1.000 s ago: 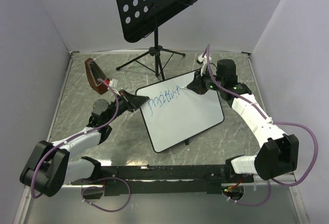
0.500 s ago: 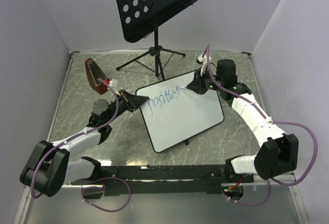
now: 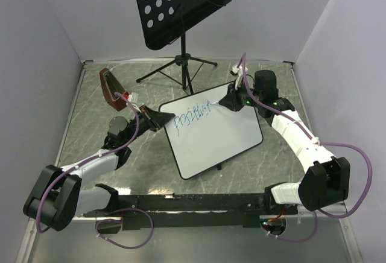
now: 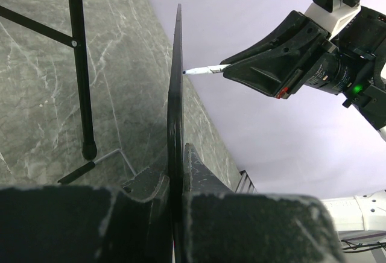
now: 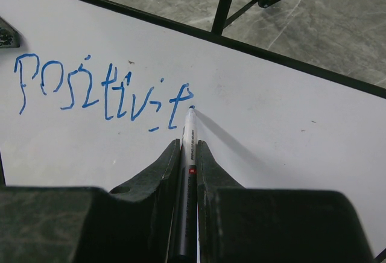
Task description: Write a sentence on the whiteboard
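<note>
Top view: board sits tilted mid-table, under the stand. Left gripper is on its left edge, right gripper at its far right corner. The sentence runs along the far edge, too small to read here.

Left wrist: you see the board edge-on, left jaws pressed tight on its rim. The marker tip looks to be touching the face, though that's hard to confirm at this angle.

Right wrist: right jaws pinch the marker barrel, tip just right of the last "t", about halfway down it; it reads "positivit".

For the "y": brace the board with the left, press lightly, start just right of the "t", match the letter height and follow the baseline. There is white space to the right and on the near side for line two.
</note>
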Robot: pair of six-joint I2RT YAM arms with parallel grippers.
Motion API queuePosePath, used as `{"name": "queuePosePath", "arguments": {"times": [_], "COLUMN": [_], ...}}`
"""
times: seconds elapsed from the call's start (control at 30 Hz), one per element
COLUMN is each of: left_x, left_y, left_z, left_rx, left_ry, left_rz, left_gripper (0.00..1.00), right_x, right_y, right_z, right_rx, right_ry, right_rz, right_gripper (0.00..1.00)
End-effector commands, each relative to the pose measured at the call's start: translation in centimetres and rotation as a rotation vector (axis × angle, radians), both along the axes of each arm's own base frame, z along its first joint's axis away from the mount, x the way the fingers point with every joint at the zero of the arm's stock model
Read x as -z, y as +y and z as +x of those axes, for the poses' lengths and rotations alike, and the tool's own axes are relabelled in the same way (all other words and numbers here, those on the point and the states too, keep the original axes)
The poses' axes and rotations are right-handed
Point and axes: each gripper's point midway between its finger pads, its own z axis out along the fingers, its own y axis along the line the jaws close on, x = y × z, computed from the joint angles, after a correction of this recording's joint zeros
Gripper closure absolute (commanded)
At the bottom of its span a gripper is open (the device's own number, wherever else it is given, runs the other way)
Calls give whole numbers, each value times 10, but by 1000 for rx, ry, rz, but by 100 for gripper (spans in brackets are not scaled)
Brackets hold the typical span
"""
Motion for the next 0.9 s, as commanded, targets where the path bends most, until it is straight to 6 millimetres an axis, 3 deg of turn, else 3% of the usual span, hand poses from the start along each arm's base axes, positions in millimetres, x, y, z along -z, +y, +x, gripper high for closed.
{"name": "queuePosePath", "arguments": {"times": [0.0, 0.87], "left_x": [-40, -41], "left_y": [-3, -4], "left_z": [-8, -6], "left_rx": [33, 34], "left_ry": [-184, -186], "left_rz": [-32, -30], "left_gripper": [99, 99], "right_x": [-6, 4], "right_y": [-1, -6], "right_z": [-1, -18], "right_rx": [-7, -22], "right_ry": [-32, -23], "right_rz": [5, -14], "right_gripper": [100, 100]}}
